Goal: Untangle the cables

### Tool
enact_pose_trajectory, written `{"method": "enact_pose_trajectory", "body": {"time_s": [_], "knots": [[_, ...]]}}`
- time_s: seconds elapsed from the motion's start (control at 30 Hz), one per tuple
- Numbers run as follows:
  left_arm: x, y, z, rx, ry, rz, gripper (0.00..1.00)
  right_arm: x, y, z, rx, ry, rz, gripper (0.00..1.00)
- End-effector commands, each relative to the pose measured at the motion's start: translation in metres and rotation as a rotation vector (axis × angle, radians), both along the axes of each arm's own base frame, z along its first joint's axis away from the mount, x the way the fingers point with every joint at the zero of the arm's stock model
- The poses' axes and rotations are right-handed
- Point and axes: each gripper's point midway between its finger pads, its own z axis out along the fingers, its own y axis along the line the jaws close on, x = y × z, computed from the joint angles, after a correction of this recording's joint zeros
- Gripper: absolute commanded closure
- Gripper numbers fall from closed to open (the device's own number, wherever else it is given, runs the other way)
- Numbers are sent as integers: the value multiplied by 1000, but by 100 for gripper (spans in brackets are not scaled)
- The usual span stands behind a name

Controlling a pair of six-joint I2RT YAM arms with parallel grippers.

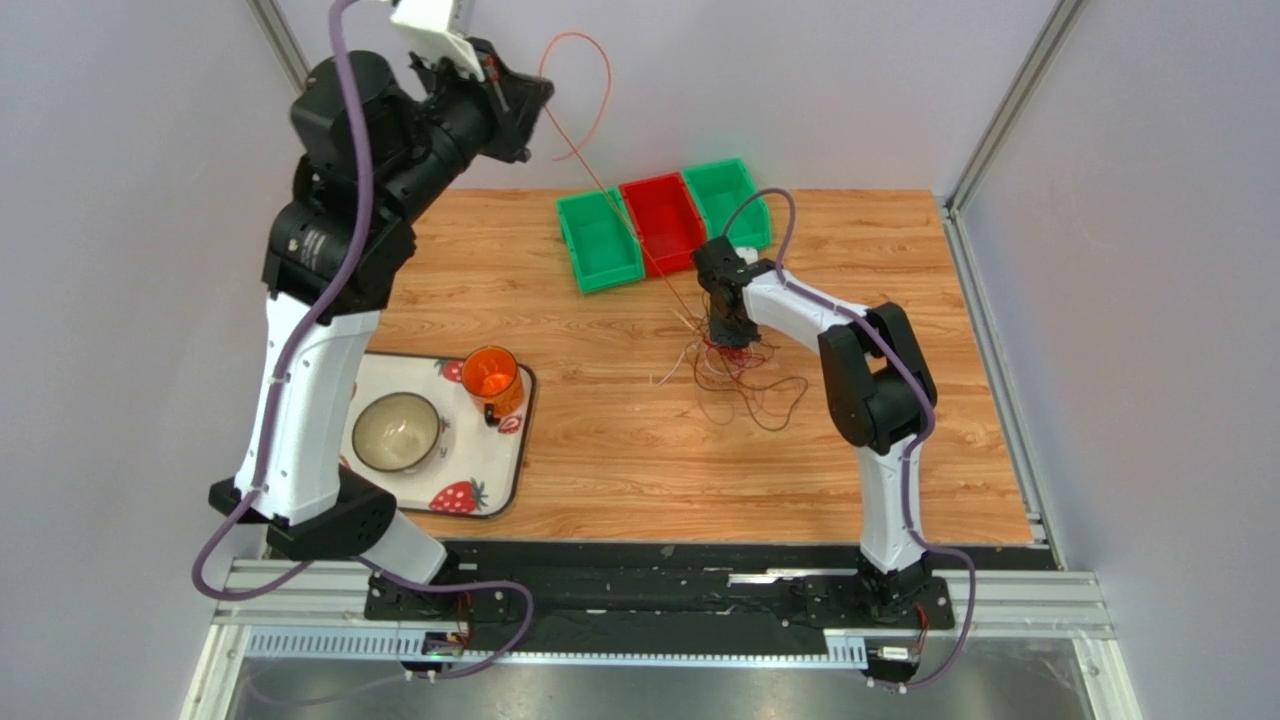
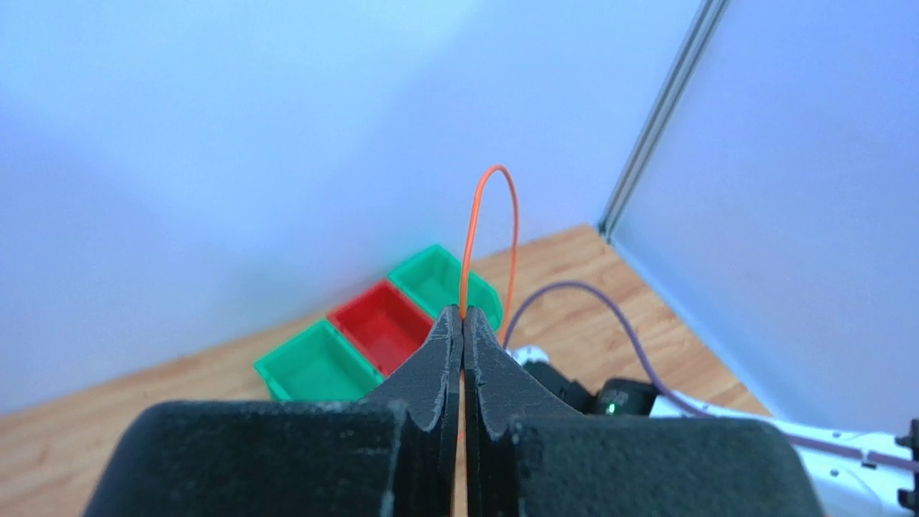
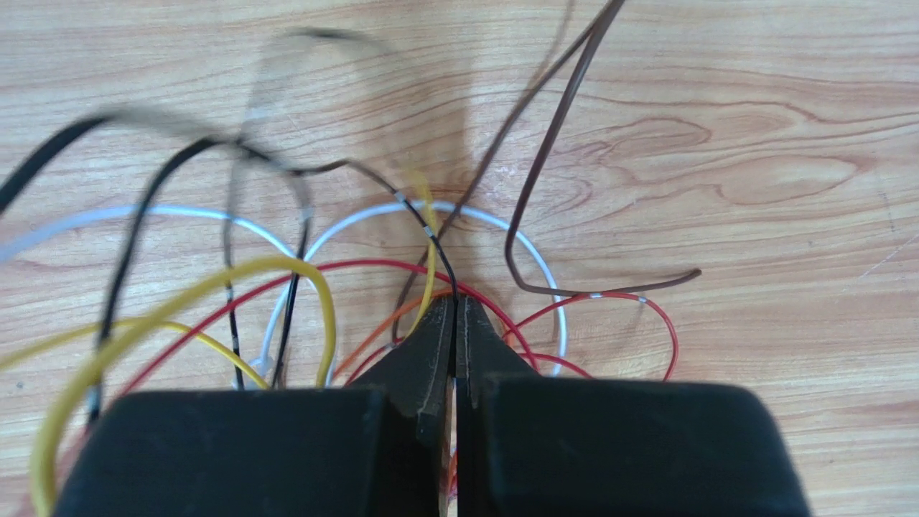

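Note:
A tangle of thin cables (image 1: 739, 384), red, yellow, white, black, brown and orange, lies on the wooden table near its middle. My right gripper (image 1: 732, 342) points down into the tangle. In the right wrist view its jaws (image 3: 454, 304) are shut, with a black cable (image 3: 437, 242) running into the tips and red (image 3: 604, 298) and yellow (image 3: 162, 312) loops around them. My left gripper (image 1: 511, 108) is raised high at the back left. It is shut (image 2: 463, 316) on an orange cable (image 2: 497, 172), which arcs up (image 1: 577, 35) and runs down towards the tangle.
Three small bins stand at the back: green (image 1: 598, 240), red (image 1: 663, 222) and green (image 1: 727, 200). A strawberry-print tray (image 1: 481, 488) at the front left holds an orange cup (image 1: 492, 378) and a bowl (image 1: 397, 432). Walls enclose the table.

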Motion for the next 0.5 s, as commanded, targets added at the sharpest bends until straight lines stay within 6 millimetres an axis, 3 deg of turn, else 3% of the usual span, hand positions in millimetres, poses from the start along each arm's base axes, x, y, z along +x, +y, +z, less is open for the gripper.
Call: {"method": "enact_pose_trajectory", "body": {"time_s": [0.0, 0.17, 0.3, 0.33, 0.37, 0.47], "knots": [[-49, 27, 98, -87, -324, -6, 100, 13, 10, 12, 50, -51, -18, 100], [-99, 44, 171, -212, -615, -46, 100, 11, 13, 6, 54, -40, -8, 100], [-124, 57, 208, -281, -772, -35, 100, 14, 15, 9, 56, -45, 0, 100], [-123, 56, 212, -290, -786, -35, 100, 14, 14, 9, 52, -45, 1, 100], [-137, 65, 227, -325, -834, -27, 100, 14, 14, 8, 47, -43, 0, 100], [-149, 74, 246, -381, -920, -14, 100, 13, 13, 2, 43, -35, -3, 100]]}}
